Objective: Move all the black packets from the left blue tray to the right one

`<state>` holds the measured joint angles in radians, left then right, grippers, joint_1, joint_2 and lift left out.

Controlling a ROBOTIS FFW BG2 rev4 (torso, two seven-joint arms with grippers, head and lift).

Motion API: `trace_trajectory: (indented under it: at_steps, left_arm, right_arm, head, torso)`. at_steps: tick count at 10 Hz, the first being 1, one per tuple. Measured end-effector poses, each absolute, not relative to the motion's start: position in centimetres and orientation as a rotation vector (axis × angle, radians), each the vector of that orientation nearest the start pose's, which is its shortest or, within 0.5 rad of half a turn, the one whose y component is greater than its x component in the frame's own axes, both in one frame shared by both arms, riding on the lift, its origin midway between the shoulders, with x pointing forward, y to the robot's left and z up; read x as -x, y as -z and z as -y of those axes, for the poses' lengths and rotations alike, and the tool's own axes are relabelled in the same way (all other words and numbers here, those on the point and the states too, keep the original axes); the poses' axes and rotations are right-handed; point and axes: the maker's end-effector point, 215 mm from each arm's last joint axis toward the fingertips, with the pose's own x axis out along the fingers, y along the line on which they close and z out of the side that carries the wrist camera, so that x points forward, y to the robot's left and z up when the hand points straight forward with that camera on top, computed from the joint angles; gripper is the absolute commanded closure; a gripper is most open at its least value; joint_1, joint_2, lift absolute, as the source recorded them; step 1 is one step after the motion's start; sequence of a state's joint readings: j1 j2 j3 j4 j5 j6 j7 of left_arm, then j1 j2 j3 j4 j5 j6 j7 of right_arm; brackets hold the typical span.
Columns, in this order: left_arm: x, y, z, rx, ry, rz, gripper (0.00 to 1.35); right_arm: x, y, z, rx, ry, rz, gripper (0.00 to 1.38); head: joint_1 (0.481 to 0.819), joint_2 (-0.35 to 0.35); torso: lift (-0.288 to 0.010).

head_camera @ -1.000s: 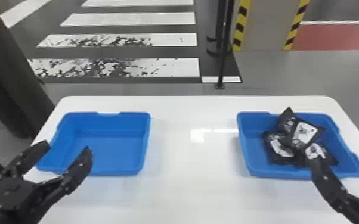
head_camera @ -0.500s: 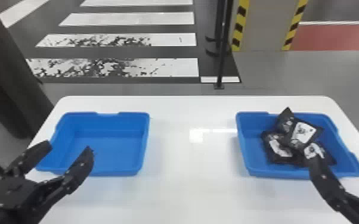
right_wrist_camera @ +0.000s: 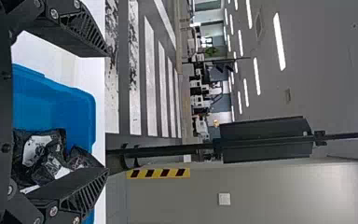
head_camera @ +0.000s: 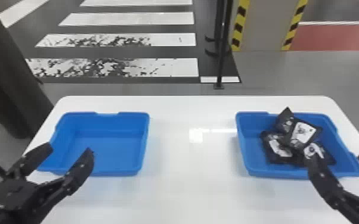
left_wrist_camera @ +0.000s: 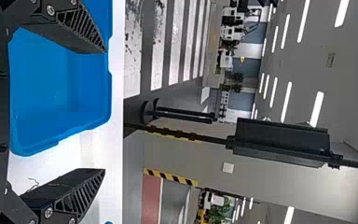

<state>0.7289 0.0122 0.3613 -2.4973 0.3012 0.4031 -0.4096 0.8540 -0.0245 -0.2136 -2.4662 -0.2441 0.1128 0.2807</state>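
Packets: unmoved, inside right tray
Left gripper: spread, well left of right tray
Right gripper: spread, by its near side

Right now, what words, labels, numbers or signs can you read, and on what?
Nothing legible to quote.
Black packets in right tray: pale panels with markings, too small to read.
Left gripper: pale mark, too small.
Left tray: none seen.
Yellow-black bands: stripes, no lettering.

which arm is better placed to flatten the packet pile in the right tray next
Likely the right: its open gripper hangs at the right tray, one finger close to the black packets. The left gripper is across the table, at the left tray.
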Motion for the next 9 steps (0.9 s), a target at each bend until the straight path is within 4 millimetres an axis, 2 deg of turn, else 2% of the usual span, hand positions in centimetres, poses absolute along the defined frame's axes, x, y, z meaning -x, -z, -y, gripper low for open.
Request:
trace_trajectory:
  at_steps: [9]
  left_arm:
    - [-36.90,28.29,-27.64,0.109,0.218,-0.170,0.13]
  right_arm:
    - [-35.18,26.94,25.04,-0.091,-0.177,-0.048,0.15]
  head:
    - [0.695,0.042]
  torso:
    - [-0.140]
